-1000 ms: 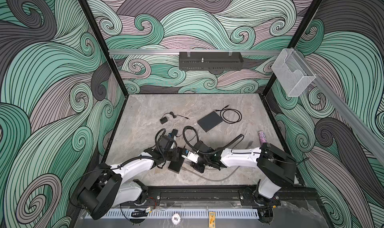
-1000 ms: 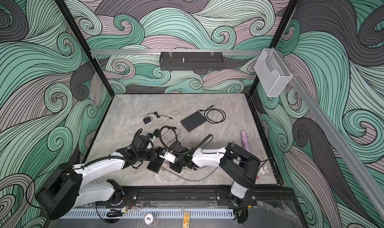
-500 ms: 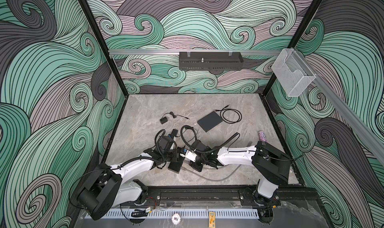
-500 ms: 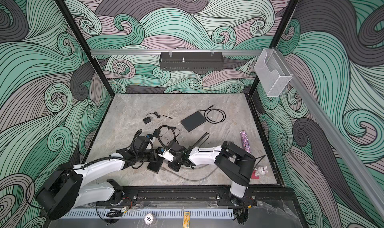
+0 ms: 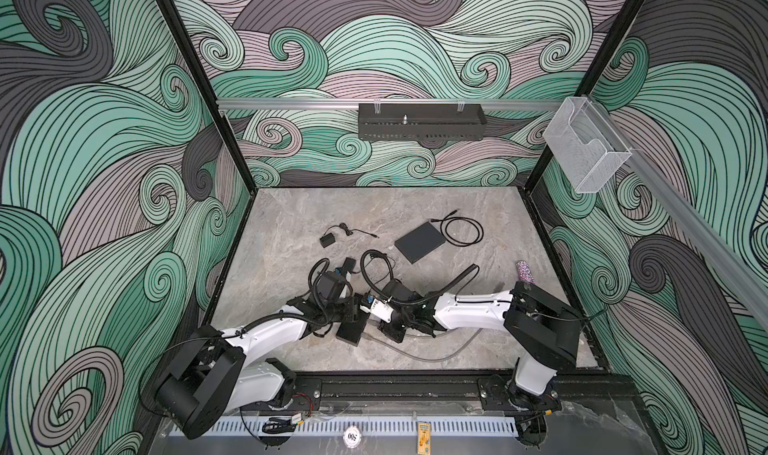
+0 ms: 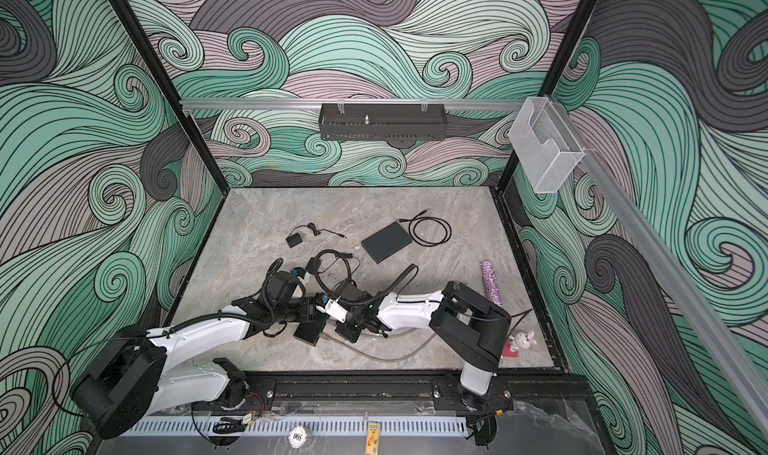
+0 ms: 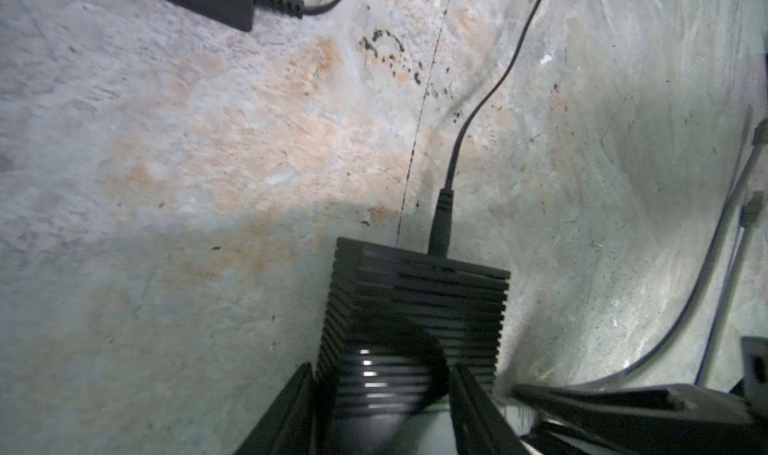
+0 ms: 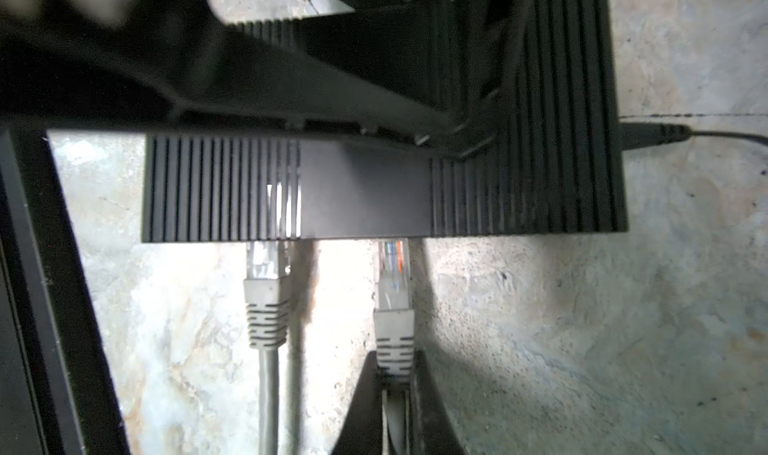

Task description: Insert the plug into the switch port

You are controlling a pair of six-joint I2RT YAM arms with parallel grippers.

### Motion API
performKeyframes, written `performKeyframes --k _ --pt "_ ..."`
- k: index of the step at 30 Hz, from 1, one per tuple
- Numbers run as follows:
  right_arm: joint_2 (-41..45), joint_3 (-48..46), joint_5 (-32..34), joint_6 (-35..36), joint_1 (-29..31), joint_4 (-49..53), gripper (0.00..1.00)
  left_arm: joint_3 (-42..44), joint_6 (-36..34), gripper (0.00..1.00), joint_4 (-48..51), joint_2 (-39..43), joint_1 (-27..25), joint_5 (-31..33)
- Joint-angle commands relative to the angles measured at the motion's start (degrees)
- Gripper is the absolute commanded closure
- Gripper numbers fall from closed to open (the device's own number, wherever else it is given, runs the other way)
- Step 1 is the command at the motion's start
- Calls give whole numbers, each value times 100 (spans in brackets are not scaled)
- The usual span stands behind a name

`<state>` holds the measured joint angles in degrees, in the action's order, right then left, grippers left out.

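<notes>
The switch [image 8: 365, 191] is a narrow black ribbed box lying near the table's front, seen in both top views [image 5: 352, 332] [image 6: 309, 331]. My left gripper [image 7: 380, 370] is part open over it, a finger by each long side. One grey plug [image 8: 266, 262] sits in a port on its side face. My right gripper [image 8: 392, 361] is shut on the grey boot of a second, clear-tipped plug [image 8: 392, 274]. That plug's tip meets the same face at a port beside the first one. How deep it sits is hidden. In a top view the right gripper [image 5: 376, 334] is just right of the switch.
A black power cord [image 7: 440, 224] enters the switch's far end. Grey cable [image 5: 436, 355] loops along the front. Further back lie a flat dark-grey box [image 5: 419, 247], a coiled black cable [image 5: 463, 232] and a small adapter [image 5: 327, 240]. A glittery tube [image 5: 524, 271] lies at the right.
My right arm has shifted left toward the switch, carrying the plug with it. The left gripper has stayed at the switch and its jaws have narrowed a little.
</notes>
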<state>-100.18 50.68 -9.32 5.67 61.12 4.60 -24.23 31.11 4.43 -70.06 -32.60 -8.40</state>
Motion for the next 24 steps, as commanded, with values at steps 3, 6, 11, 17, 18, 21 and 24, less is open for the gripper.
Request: performKeyframes --k 3,6,11,17,18,21,24 --pt "229 169 89 -53 58 -93 100 85 36 49 163 -157 17 -107" --pt "221 191 127 -49 80 -101 100 100 37 49 168 -148 17 -109" --pt "171 223 258 -53 116 -115 100 102 35 49 175 -131 17 -126" --pt "127 88 704 -101 187 -544 100 128 70 49 142 -138 17 -177" --pt "122 53 747 -101 212 -642 100 143 82 49 125 -139 17 -196" --pt "131 44 857 -81 299 -764 100 182 115 49 91 -135 17 -238" --pt "110 78 860 -42 392 -807 100 219 140 49 60 -130 17 -258"
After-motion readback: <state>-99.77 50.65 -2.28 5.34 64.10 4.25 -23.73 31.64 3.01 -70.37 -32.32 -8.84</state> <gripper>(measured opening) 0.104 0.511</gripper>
